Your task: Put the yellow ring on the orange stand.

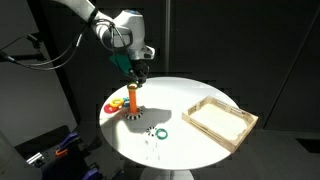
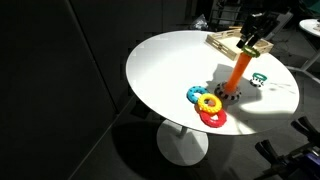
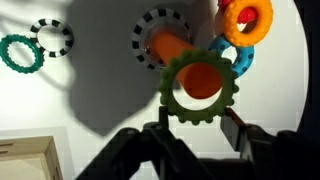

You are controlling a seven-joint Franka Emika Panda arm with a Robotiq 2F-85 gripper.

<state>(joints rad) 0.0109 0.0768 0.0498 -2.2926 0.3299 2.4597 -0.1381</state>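
Round white table (image 2: 160, 70) with the arm's gripper (image 3: 198, 128) above it.

**Near edge.** A teal ring (image 3: 24, 66) and a black-and-white striped ring (image 3: 68, 38) lie flat just beside each other, near the orange stand and apart from it.

**Centre.** The orange stand (image 2: 238, 72) stands upright on its round, dark base.
- The gripper comes down from above. Its two fingers are closed on the near rim of a dark green toothed ring (image 3: 200, 112), which it holds level over the peg.
- In the wrist view the orange of the peg fills only part of the hole of this ring. Ring and peg are roughly in line.
- Whether the peg's tip has entered the hole cannot be told.

**Left of the stand, in an exterior view.** Three rings lie in an overlapping cluster on the table.
- They are a blue ring (image 2: 193, 94), the yellow ring (image 2: 205, 102) and a red ring (image 2: 214, 121).
- The yellow ring is in the middle of the cluster. It rests partly on its neighbours, lies near the stand's base without touching the peg, and is outside the gripper's grasp.
- The blue ring is the one nearest the base.

**Right half of the table.** A flat wooden tray (image 1: 208, 129) sits well apart from the stand and reaches towards the table's edge. None of the rings lies in it.

**Far side.** The arm rises from the gripper into the dark background.
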